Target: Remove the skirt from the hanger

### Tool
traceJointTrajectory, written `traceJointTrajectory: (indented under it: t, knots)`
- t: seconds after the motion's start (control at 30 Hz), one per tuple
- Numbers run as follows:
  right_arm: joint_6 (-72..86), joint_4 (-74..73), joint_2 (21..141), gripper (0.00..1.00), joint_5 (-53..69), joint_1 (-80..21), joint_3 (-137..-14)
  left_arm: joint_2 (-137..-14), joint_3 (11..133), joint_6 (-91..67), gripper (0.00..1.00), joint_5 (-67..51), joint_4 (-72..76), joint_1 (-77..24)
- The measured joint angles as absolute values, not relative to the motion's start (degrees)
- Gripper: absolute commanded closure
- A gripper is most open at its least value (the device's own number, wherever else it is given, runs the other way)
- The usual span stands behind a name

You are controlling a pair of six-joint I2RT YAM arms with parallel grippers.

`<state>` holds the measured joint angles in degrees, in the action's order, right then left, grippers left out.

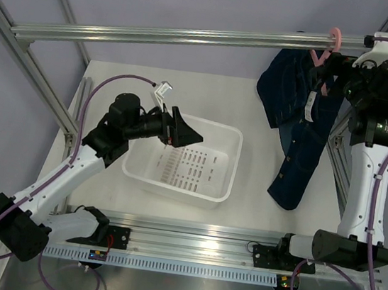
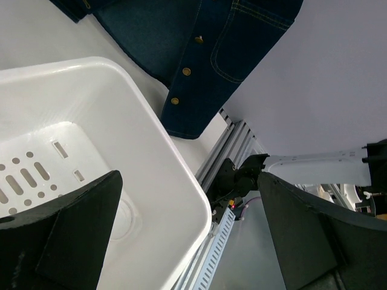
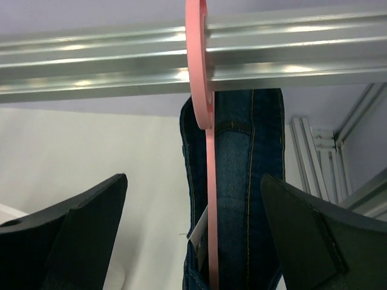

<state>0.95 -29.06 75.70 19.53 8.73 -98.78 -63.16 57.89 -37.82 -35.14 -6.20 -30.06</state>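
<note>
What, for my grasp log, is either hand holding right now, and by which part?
Nothing is held. The right hand is open astride the hanger and skirt, touching neither; the left hand is open above the white bin.

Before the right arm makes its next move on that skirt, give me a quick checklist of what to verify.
1. Right gripper open: ok, jaws wide apart.
2. Hanger centred in its opening: ok, not yet grasped.
3. Hanger hooked over the rail: ok.
4. Skirt hanging on the hanger: ok.
5. How the skirt is fastened to the hanger: cannot tell.
6. Left gripper free: ok, open and empty above the white bin.
</note>
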Motion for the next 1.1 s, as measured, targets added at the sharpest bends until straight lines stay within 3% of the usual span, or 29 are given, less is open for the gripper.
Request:
traceJointTrajectory:
  t: [0.1,0.33,0.47,0.73,0.83,0.93,1.1]
  knots:
    - [-1.72,-33.71,79.00,0.03,15.77,6.37,-103.02,-63.16,56.88,-38.00,0.01,-35.51,-5.58,-30.06]
    - [-4.84,-45.30,83.33,0.20,10.92,5.56,-111.04,-63.16,56.42,-37.98,0.01,-36.23,-5.08,-30.06]
    - [-6.28,-47.46,83.29,0.32,9.06,5.02,-110.80,-62.98,56.38,-37.93,0.01,-36.34,-4.95,-30.06]
    - [-8.73,-45.87,81.54,0.42,6.52,1.61,-102.98,-62.30,55.72,-36.95,0.01,-36.32,-5.04,-30.06]
    - [-9.58,-44.29,81.14,0.57,5.98,0.69,-100.55,-62.22,55.72,-36.84,0.01,-36.34,-5.04,-30.06]
    - [-10.07,-41.21,79.85,1.00,4.91,0.51,-97.62,-62.22,55.70,-36.69,0.01,-36.32,-5.04,-30.06]
    - [-10.81,-35.16,77.73,1.00,2.46,0.56,-92.68,-62.24,55.70,-36.45,0.01,-36.32,-5.04,-30.06]
